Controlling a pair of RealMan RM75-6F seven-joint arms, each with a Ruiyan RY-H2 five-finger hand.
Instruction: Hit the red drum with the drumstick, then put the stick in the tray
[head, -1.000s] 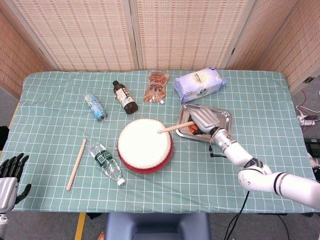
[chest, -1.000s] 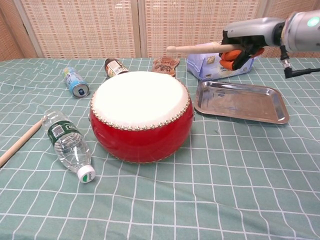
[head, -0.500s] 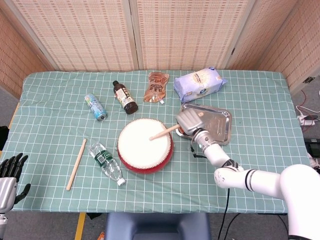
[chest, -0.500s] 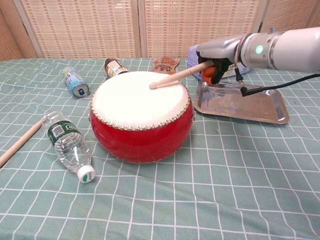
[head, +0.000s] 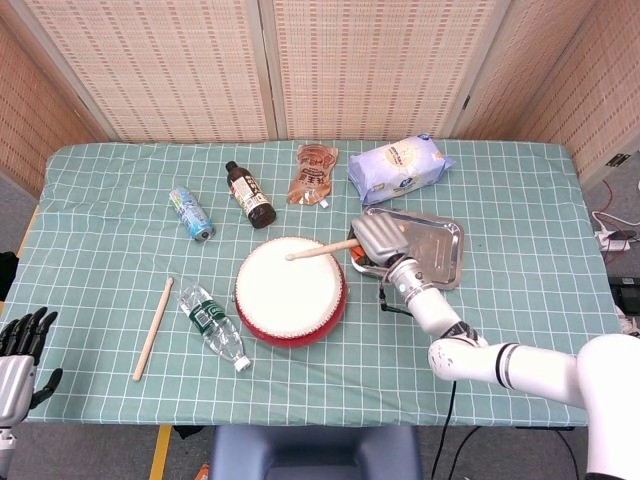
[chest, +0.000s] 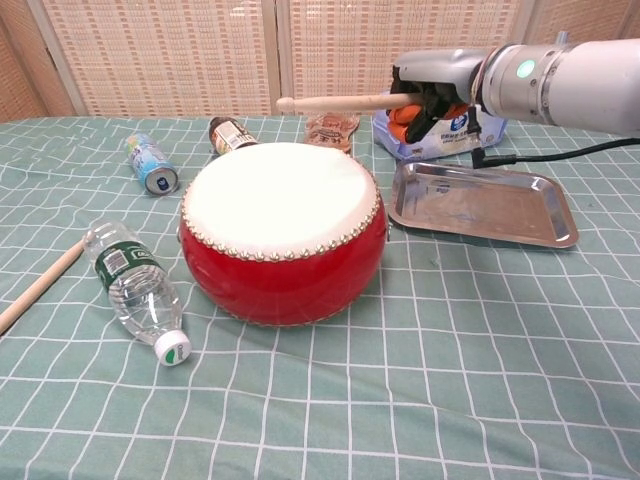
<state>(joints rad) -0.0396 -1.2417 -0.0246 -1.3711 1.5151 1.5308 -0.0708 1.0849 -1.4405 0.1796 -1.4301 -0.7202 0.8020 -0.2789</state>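
The red drum with its white skin stands mid-table. My right hand grips a wooden drumstick, which is held level above the drum skin, its tip pointing left and off the skin. The hand hovers over the left end of the metal tray, just right of the drum. My left hand hangs off the table's near left corner, fingers apart and holding nothing.
A second stick and a water bottle lie left of the drum. Behind it are a can, a dark bottle, a brown pouch and a blue-white bag.
Half a second ago the stick's tip was down on the drum skin; it has since lifted clear and now sits level, reaching further left over the drum.
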